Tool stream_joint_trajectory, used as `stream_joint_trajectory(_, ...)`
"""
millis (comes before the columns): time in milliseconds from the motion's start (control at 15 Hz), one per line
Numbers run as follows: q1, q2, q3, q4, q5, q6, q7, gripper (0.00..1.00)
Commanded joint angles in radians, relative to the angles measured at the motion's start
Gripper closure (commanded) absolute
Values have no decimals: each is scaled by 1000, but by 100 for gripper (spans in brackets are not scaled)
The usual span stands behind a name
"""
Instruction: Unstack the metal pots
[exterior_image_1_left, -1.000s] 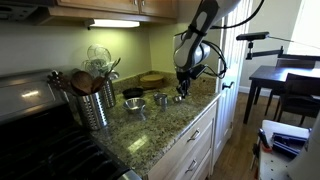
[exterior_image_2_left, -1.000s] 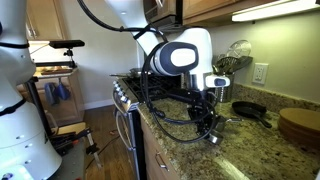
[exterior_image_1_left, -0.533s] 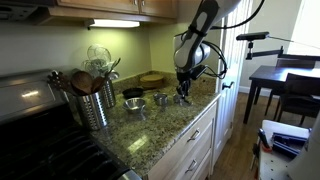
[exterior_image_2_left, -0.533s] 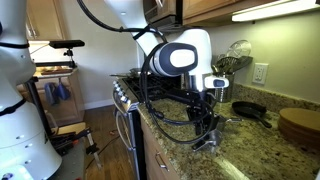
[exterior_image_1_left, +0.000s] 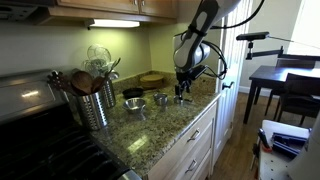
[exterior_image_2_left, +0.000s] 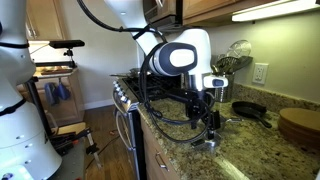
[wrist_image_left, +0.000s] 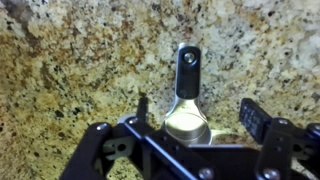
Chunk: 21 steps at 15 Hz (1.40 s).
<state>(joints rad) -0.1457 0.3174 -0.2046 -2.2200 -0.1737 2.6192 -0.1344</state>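
Observation:
A small shiny metal pot (wrist_image_left: 186, 122) with a black handle (wrist_image_left: 188, 68) stands on the speckled granite counter, directly under my gripper (wrist_image_left: 190, 126). The jaws stand wide on either side of it, and nothing is held. In both exterior views the gripper (exterior_image_1_left: 182, 92) (exterior_image_2_left: 207, 130) hangs just above this pot (exterior_image_2_left: 207, 143) near the counter's front edge. Two more metal pots (exterior_image_1_left: 135, 104) (exterior_image_1_left: 160, 99) stand apart on the counter, further in from the gripper.
A ribbed steel canister of wooden spoons (exterior_image_1_left: 96, 102) and a wire whisk (exterior_image_1_left: 99, 56) stand by the stove (exterior_image_1_left: 40, 135). Behind the pots sit a black pan (exterior_image_1_left: 133, 92) (exterior_image_2_left: 250, 110) and a round wooden board (exterior_image_1_left: 152, 78) (exterior_image_2_left: 298, 124). A dark dining table (exterior_image_1_left: 280, 78) stands beyond the counter.
The jaws have spread apart and let go of the small pot, which now rests on the counter. The gripper has lifted slightly; the arm otherwise stays in place.

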Motion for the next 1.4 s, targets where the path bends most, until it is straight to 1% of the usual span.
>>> stream_joint_trajectory(0, 2, -46, 9, -7, 27, -11, 80, 0)
stream_joint_trajectory(200, 26, -39, -10, 51, 30, -64, 219, 0)
stream_joint_trajectory(400, 37, -28, -13, 112, 52, -110, 358, 0)
stream_joint_trajectory(600, 46, -11, -6, 188, 100, -184, 484, 0)
stream_joint_trajectory(800, 68, 1, -3, 247, 142, -230, 628, 0)
stream_joint_trajectory(1067, 99, 26, 10, 307, 188, -258, 754, 0)
stream_joint_trajectory(1333, 122, 62, 24, 341, 214, -278, 844, 0)
